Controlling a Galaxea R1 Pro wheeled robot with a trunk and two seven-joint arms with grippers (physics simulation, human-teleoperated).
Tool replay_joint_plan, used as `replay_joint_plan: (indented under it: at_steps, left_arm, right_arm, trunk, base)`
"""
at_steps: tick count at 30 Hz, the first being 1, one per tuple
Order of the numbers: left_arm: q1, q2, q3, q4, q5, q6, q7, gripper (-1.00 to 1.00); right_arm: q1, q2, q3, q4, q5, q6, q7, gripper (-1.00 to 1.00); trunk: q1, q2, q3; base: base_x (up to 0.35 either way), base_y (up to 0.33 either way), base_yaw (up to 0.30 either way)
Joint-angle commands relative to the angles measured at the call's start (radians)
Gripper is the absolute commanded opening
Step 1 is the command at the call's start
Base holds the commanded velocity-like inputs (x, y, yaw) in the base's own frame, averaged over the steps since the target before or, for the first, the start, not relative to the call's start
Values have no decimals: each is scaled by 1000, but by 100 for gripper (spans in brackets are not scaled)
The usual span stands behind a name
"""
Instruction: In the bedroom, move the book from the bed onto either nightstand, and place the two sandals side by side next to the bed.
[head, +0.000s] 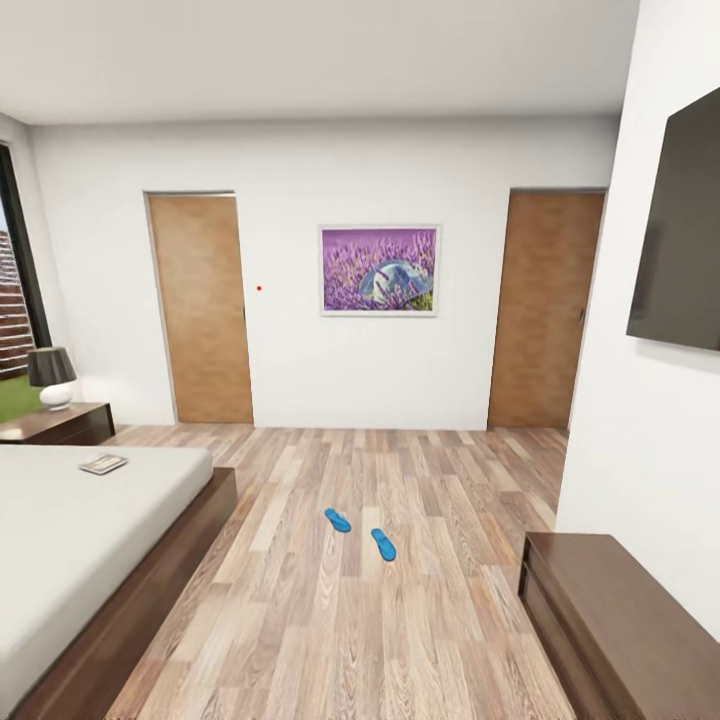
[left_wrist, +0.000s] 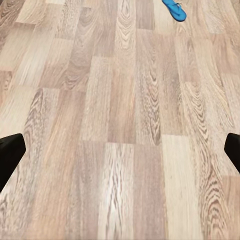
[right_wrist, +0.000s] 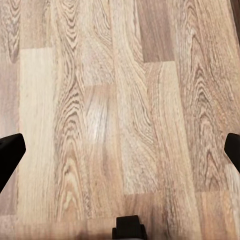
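Two blue sandals lie on the wood floor mid-room in the head view, one (head: 338, 520) to the left and one (head: 384, 544) a little nearer and to the right, a small gap between them. The bed (head: 60, 540) with its pale mattress and dark frame is at the lower left. The book (head: 103, 463) lies flat on the mattress near the far end. Beyond it stands the nightstand (head: 60, 424). The left gripper (left_wrist: 120, 155) is open above bare floor, with one blue sandal (left_wrist: 175, 9) ahead of it. The right gripper (right_wrist: 120, 152) is open over floorboards, nothing between its fingers.
A dark lamp (head: 51, 376) stands on the nightstand. A long low dark dresser (head: 610, 610) runs along the right wall under a black TV (head: 680, 240). Two wooden doors (head: 203, 308) (head: 543, 308) and a purple picture (head: 379, 270) are on the far wall.
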Motion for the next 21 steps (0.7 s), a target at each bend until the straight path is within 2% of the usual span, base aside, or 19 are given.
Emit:
replay_joint_plan:
  at_steps: [1,21]
  left_arm:
    - [-1,0,0,1,4,-3,-1,100]
    - [0,0,0,1,4,-3,-1,100]
  right_arm:
    - [0,0,0,-1,-6,-2,-1,100]
    - [0,0,0,-1,-6,-2,-1,100]
  trunk:
    - [0,-1,-3]
    - [0,-1,-34]
  base:
    - [0,0,0]
    - [0,0,0]
